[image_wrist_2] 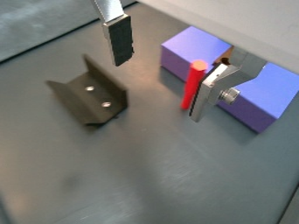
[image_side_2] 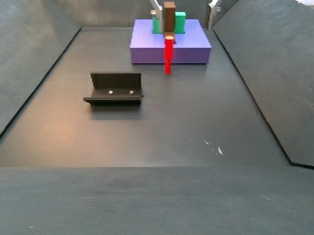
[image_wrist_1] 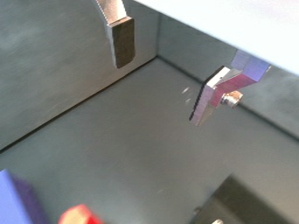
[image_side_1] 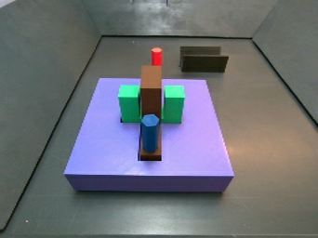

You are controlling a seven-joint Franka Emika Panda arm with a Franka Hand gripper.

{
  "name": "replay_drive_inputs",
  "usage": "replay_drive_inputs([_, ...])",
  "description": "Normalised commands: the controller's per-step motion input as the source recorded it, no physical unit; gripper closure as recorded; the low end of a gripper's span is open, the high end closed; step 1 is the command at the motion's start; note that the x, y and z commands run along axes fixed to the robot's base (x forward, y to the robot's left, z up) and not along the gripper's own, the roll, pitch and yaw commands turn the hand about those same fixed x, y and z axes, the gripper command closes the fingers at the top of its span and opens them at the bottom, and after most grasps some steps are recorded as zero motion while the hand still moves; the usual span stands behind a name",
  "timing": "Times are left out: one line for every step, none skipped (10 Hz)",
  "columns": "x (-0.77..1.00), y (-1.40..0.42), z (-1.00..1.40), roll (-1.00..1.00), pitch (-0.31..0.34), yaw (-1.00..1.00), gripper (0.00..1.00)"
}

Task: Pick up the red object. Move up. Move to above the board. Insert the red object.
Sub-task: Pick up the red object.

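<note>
Standing upright on the floor before the board (image_side_2: 171,48), centre-top of a side view, the red object (image_side_2: 167,55) looks light, rigid and smooth; mid-shaft seems the best hold. The gripper (image_wrist_2: 163,74) hovers with fingers wide, empty.

fixture (image_side_2: 114,89) on floor; blue peg (image_side_1: 149,133) upright.
</note>
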Motion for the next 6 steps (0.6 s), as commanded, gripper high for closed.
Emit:
replay_drive_inputs([-0.21, -0.73, -0.34, 0.03, -0.046, 0.09, 0.00])
replay_drive_inputs([-0.12, -0.47, -0.34, -0.05, -0.043, 0.14, 0.00])
replay_drive_inputs([-0.07, -0.39, -0.26, -0.13, -0.026, 0.19, 0.00])
replay_drive_inputs([-0.06, -0.35, -0.26, -0.14, -0.010, 0.18, 0.00])
replay_drive_inputs([-0.06, -0.42, -0.29, -0.09, -0.001, 0.10, 0.00])
replay_drive_inputs([-0.08, -0.45, -0.30, -0.06, -0.003, 0.03, 0.00])
